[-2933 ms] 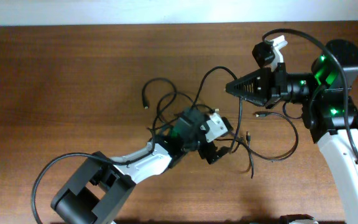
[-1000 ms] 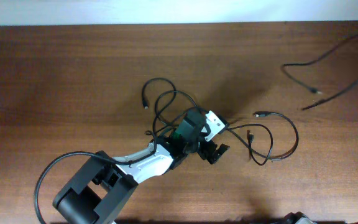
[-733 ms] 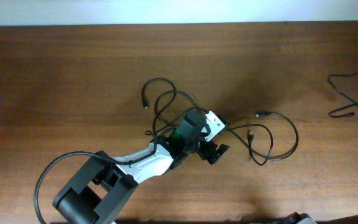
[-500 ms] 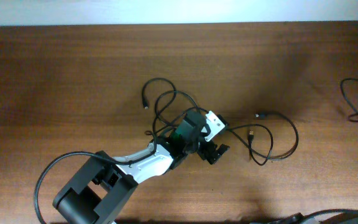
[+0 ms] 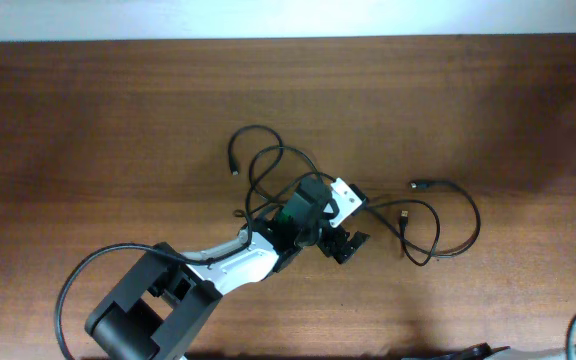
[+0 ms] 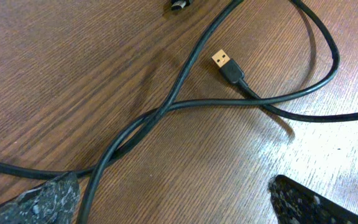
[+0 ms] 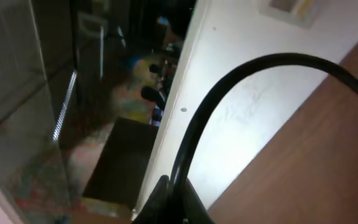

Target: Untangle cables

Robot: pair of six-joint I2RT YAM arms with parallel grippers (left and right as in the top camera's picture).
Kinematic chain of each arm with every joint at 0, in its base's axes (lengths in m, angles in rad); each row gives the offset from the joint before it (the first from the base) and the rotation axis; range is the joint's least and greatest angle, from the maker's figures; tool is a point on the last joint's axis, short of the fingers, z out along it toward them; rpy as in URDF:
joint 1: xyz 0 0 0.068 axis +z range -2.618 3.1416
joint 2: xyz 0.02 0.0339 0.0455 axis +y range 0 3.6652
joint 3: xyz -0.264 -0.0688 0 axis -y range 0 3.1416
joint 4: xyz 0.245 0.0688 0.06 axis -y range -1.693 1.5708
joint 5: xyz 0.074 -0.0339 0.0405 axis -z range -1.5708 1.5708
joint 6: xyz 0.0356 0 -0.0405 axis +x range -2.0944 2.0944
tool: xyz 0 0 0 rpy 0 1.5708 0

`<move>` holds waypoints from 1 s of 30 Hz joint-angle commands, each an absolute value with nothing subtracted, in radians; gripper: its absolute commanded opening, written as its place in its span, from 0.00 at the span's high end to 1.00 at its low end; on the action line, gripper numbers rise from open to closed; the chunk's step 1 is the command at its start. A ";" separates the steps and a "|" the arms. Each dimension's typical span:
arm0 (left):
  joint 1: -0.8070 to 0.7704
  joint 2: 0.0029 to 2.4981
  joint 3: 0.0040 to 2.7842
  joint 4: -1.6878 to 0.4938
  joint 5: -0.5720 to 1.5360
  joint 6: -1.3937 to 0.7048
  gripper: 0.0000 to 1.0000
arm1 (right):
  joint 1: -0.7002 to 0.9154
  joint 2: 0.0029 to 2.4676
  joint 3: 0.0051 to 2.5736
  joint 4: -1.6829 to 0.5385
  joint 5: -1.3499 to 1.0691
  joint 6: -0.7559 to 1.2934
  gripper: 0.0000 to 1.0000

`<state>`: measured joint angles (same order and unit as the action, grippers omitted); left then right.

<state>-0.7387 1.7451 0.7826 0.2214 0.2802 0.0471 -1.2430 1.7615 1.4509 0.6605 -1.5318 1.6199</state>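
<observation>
Left gripper stands spread wide, low over the cables at the middle of the table, evidently placed to take a crossed strand near the USB plug. Right gripper, outside the overhead view, appears clenched on one cable, probably to hold it apart.

No legible text in any view.
Checked the cables, the USB plug and the table: no print, label or number reads on them. A pale patch on the white wall at the top right of the right wrist view could be a label, but it is too blurred to read.
</observation>
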 commanded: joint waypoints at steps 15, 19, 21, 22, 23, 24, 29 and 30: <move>-0.742 1.750 0.786 0.226 0.265 0.038 0.01 | -1.243 1.892 1.625 0.641 -1.364 1.651 0.94; -0.742 1.750 0.786 0.226 0.265 0.038 0.01 | -1.244 1.892 1.624 0.460 -1.327 1.423 0.92; -0.742 1.750 0.786 0.226 0.265 0.038 0.01 | -1.244 1.892 1.625 0.334 -1.304 1.325 0.86; -0.742 1.750 0.786 0.226 0.265 0.038 0.01 | -1.244 1.892 1.624 0.265 -1.294 1.286 0.80; -0.742 1.750 0.786 0.226 0.265 0.038 0.01 | -1.244 1.892 1.624 0.182 -1.284 1.248 0.69; -0.742 1.750 0.786 0.226 0.265 0.038 0.01 | -1.244 1.892 1.625 0.126 -1.275 1.226 0.60; -0.742 1.750 0.786 0.226 0.265 0.038 0.01 | -1.244 1.892 1.624 0.006 -1.269 1.200 0.14; -0.742 1.750 0.786 0.226 0.265 0.038 0.01 | -1.244 1.892 1.625 -0.002 -1.267 1.201 0.01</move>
<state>-0.7387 1.7451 0.7826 0.2245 0.2718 0.0437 -1.2430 1.8957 1.6138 0.0071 -1.2793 1.2545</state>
